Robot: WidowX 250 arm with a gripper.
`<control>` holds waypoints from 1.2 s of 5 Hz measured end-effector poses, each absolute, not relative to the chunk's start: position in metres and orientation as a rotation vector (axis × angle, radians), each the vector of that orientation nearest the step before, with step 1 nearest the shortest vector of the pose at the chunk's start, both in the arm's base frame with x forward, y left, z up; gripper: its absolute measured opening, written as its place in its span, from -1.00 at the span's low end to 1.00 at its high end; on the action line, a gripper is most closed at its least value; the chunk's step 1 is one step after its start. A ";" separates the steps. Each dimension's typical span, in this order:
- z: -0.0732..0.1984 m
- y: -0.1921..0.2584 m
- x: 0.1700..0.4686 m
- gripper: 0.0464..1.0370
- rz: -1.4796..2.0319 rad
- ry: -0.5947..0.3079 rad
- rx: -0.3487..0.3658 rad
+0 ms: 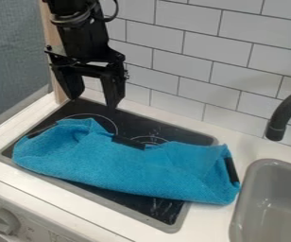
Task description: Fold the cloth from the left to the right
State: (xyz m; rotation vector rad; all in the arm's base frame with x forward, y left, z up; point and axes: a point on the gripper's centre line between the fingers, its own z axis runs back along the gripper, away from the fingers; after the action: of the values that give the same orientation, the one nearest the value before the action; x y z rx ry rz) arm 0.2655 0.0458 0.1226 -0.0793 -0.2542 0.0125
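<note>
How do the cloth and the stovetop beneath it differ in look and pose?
The cloth is bright blue and matte; the stovetop is glossy black with a grey rim. The cloth is rumpled into folds, while the stovetop lies flat. The cloth's right end hangs past the stovetop's edge, over the white counter. Both are longer in one direction than the other.
</note>
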 end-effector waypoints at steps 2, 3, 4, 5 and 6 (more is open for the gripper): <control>0.103 0.067 0.260 0.92 0.058 -0.186 -0.069; 0.100 0.089 0.261 0.92 0.078 -0.186 -0.034; 0.097 0.120 0.262 0.92 0.106 -0.180 0.030; 0.088 0.140 0.270 0.92 0.147 -0.142 0.048; 0.077 0.156 0.275 0.92 0.157 -0.104 0.077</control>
State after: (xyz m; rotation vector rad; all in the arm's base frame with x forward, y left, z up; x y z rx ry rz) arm 0.2754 0.1560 0.0768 0.0769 -0.1037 0.1567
